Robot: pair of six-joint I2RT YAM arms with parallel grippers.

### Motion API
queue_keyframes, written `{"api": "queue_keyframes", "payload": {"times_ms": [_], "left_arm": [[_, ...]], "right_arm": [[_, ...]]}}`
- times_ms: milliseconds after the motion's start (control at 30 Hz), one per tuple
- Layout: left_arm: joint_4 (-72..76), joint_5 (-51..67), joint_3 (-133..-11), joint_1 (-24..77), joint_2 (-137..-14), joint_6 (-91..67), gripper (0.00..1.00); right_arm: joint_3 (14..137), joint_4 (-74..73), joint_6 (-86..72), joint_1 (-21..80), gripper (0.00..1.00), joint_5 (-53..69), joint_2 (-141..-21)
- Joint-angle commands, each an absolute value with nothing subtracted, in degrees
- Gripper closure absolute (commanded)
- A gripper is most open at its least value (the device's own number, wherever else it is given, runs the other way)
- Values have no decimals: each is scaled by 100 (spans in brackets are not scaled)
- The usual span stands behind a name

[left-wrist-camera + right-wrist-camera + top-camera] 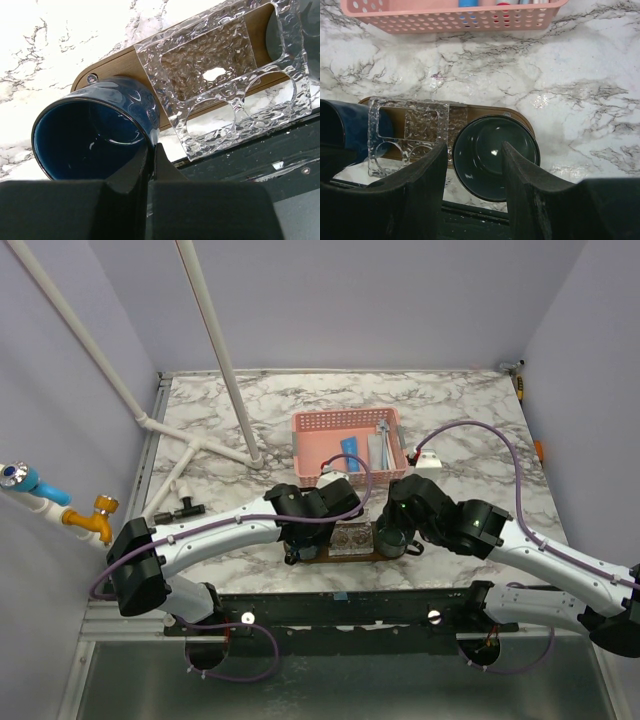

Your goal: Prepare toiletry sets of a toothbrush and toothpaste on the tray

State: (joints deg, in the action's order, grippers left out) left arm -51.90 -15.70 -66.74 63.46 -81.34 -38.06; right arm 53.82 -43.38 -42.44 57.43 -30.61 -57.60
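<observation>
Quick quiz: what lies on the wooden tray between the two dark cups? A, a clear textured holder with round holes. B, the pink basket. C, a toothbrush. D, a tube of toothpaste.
A: the right wrist view shows a clear textured holder lying on the tray, between the blue cup and the dark cup.
</observation>
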Motion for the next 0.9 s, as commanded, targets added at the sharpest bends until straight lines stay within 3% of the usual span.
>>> {"api": "queue_keyframes", "payload": {"times_ms": [0,867], "left_arm": [[-5137,-1609,-6587,6432,-8026,-3919,100],[-5101,-1763,-6734,6447,-8354,-3824,100]], "right_arm": [[5289,-4346,-4351,5774,50,-3144,-5694],[5239,-4322,-4393,5774,50,-3082,-5721]]}}
